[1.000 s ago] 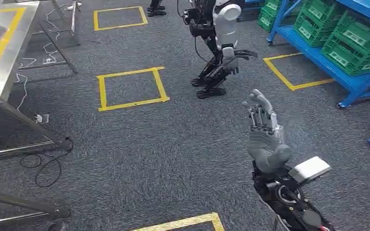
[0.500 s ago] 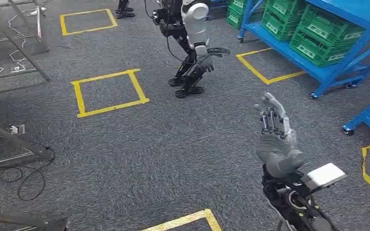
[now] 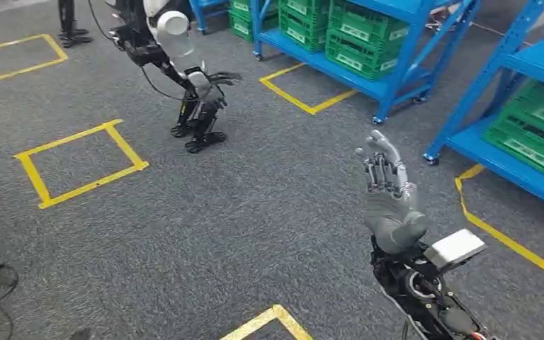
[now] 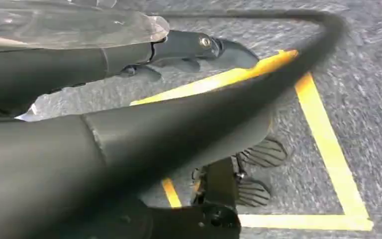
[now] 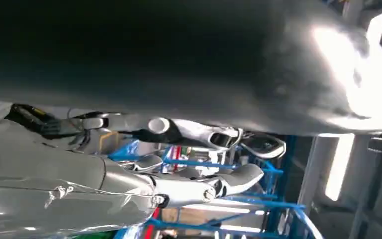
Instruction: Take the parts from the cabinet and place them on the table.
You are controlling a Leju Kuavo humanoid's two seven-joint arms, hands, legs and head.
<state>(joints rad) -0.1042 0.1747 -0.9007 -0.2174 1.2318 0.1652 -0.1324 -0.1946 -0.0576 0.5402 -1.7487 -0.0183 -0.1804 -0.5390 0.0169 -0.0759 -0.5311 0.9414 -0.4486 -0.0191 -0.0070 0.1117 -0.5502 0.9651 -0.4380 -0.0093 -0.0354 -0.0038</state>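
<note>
Right hand (image 3: 389, 202): raised over the carpet, fingers apart and upright, holding nothing.
Left hand (image 4: 179, 50): fingers extended above the floor, nothing in them.
Green crates (image 3: 358, 32): on the blue shelving (image 3: 404, 67), well apart from the right hand.
Second robot (image 3: 177, 64): standing beside a yellow floor square (image 3: 78, 159).

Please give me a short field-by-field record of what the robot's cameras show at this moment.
right hand: raised, fingers apart, holding nothing
left hand: over grey carpet and yellow tape; grasp unclear
shelving: blue racks ahead and to the right
crates: green, on the rack shelves
other robot: standing on the carpet near the racks
floor squares: yellow tape outlines on grey carpet
parts in hand: none
</note>
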